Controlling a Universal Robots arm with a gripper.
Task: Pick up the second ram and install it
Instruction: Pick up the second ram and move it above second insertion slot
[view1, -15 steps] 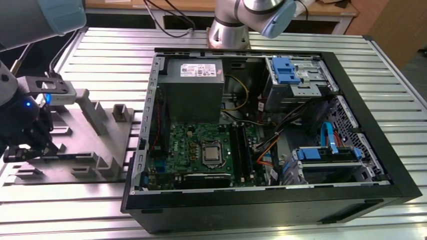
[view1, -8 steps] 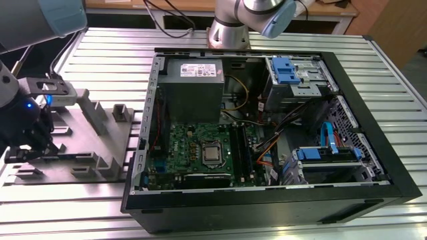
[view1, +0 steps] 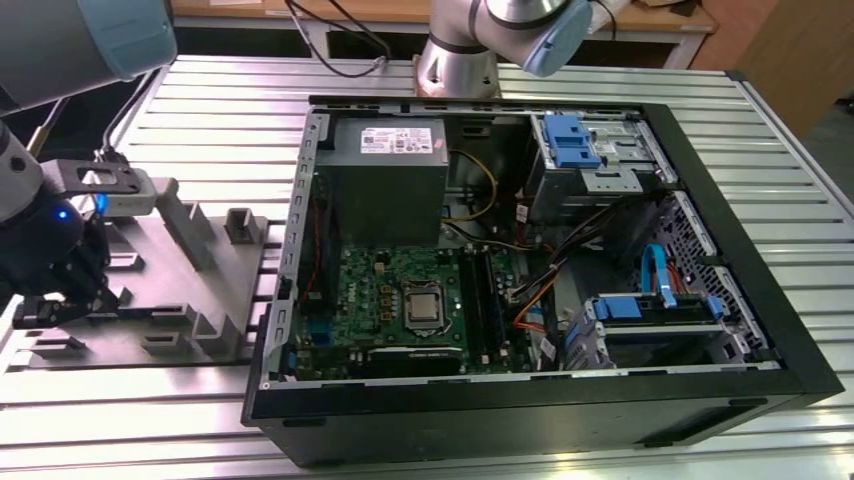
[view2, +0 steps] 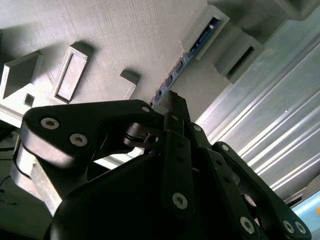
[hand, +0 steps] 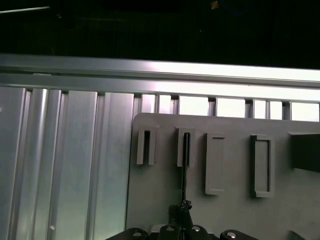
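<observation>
The second ram (view2: 192, 52) is a thin dark stick with a blue edge. It stands on edge in a slotted holder of the grey fixture plate (view1: 174, 290), at the exterior view's left. In the first wrist view the ram (hand: 185, 170) shows edge-on as a thin dark line running out of the second slot. My black gripper (view2: 170, 102) is down over the plate with its fingers closed on the near end of the stick. The gripper (view1: 56, 300) hangs at the plate's left end, and its tips (hand: 184, 212) pinch the line.
The open PC case (view1: 747, 300) lies on the ribbed aluminium table (view1: 787, 120), to the right of the plate. Inside are a grey power supply (view1: 387, 170), a green board with its CPU socket (view1: 424, 310), black memory slots (view1: 478, 300) and loose cables (view1: 587, 240). Upright holders (view1: 187, 230) rise from the plate.
</observation>
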